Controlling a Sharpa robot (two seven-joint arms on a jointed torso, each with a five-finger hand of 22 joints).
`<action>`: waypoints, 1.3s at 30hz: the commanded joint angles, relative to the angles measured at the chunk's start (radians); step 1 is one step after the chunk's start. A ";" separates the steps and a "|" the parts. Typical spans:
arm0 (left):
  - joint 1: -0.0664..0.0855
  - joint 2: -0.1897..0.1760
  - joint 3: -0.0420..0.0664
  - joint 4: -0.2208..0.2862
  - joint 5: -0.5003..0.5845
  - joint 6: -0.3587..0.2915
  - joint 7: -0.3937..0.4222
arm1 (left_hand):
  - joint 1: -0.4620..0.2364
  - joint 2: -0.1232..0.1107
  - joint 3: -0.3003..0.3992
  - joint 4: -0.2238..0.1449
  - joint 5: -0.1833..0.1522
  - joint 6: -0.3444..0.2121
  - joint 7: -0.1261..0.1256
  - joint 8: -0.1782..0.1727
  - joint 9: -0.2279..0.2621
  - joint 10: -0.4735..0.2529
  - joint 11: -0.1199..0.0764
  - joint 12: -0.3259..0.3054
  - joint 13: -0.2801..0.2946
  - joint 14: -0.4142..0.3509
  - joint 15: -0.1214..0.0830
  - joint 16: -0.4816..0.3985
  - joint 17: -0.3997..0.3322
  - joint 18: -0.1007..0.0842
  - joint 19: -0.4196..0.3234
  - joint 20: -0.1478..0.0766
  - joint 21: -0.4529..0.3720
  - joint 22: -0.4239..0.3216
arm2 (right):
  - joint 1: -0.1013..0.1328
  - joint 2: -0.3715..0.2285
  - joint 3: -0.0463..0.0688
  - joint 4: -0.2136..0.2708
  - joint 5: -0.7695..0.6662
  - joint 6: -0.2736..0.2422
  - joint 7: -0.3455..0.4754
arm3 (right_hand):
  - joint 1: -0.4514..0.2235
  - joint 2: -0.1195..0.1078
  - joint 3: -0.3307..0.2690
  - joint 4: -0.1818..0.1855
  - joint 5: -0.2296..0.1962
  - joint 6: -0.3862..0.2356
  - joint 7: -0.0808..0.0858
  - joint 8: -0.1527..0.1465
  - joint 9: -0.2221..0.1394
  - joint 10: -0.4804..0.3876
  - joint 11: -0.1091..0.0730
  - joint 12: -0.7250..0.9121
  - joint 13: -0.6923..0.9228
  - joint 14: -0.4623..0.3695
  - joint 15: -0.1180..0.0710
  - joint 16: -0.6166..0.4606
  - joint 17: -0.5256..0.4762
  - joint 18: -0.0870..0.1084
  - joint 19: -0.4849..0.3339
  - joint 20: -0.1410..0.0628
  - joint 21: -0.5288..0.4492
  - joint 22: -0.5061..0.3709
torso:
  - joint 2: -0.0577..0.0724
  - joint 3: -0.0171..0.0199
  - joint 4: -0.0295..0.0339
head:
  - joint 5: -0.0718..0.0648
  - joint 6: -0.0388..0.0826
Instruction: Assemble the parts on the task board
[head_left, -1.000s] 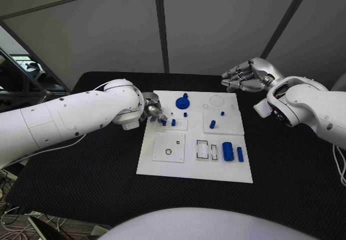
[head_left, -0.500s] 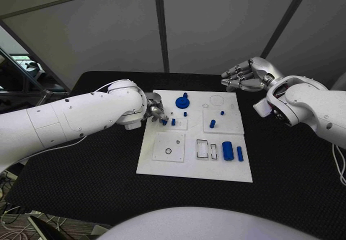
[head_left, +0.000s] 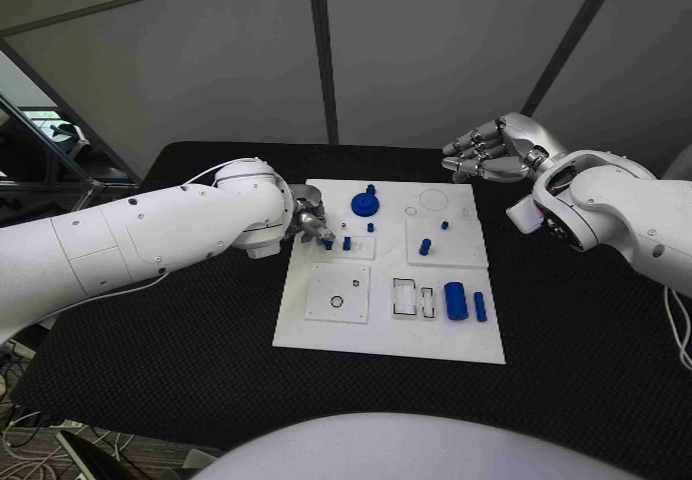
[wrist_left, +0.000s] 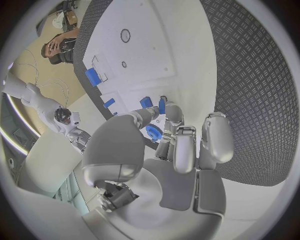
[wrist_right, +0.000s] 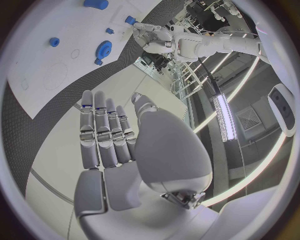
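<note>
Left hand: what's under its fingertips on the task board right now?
The left hand reaches over the task board's left edge. Its fingertips sit at a small blue peg, with another blue part beside it. Whether they grip the peg is hidden.

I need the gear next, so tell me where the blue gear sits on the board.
In the head view the blue gear sits at the far edge of the task board, left of centre, just right of the left hand.

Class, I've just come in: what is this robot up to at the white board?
The left hand is at the task board's left edge, its fingers at a small blue peg there; whether it grips is unclear. The right hand hovers open beyond the far right corner. A blue gear and blue cylinder sit on the board.
</note>
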 joint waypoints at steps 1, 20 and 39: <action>-0.002 -0.003 -0.002 0.001 -0.023 0.027 -0.009 | 0.002 0.007 0.122 -0.114 0.005 0.002 -0.006 0.006 0.001 0.014 -0.013 0.007 0.002 0.091 -0.008 0.005 0.215 -0.004 0.009 -0.001 0.007 0.005 | 0.001 0.001 0.001 0.000 -0.002 0.007 0.004 | -0.002 0.006 0.002 -0.004 0.007 0.006 0.004 -0.001 0.000 -0.005 -0.001 0.000 -0.001 -0.004 0.001 -0.003 -0.001 0.005 -0.001 0.005 -0.005 -0.001 | 0.000 -0.0002 -0.0004 | 0.001 -0.001; -0.002 -0.004 -0.002 0.007 -0.024 0.040 -0.010 | -0.002 0.003 0.129 -0.117 0.010 0.004 -0.007 0.010 0.003 0.017 -0.014 0.007 0.002 0.092 -0.009 0.006 0.215 -0.005 0.010 -0.002 0.009 0.007 | 0.001 0.003 0.001 -0.003 -0.002 0.009 0.005 | -0.002 0.006 0.002 -0.004 0.007 0.006 0.004 -0.001 0.000 -0.005 -0.001 0.000 -0.001 -0.004 0.001 -0.003 -0.001 0.005 -0.001 0.005 -0.005 -0.001 | 0.000 0.0009 -0.0011 | 0.002 -0.003; -0.002 0.023 -0.002 -0.024 -0.023 0.090 -0.010 | -0.032 0.001 0.131 -0.107 -0.007 0.006 -0.010 0.017 0.005 0.019 -0.016 0.001 -0.007 0.091 -0.009 0.005 0.214 -0.004 0.009 -0.003 0.005 0.006 | 0.000 0.004 0.001 -0.003 -0.002 0.010 0.006 | -0.004 0.006 0.002 -0.004 0.008 0.006 0.004 -0.001 0.000 -0.005 -0.001 0.001 -0.001 -0.005 0.001 -0.003 -0.002 0.005 0.000 0.006 -0.007 0.000 | 0.000 0.0008 -0.0011 | -0.001 -0.007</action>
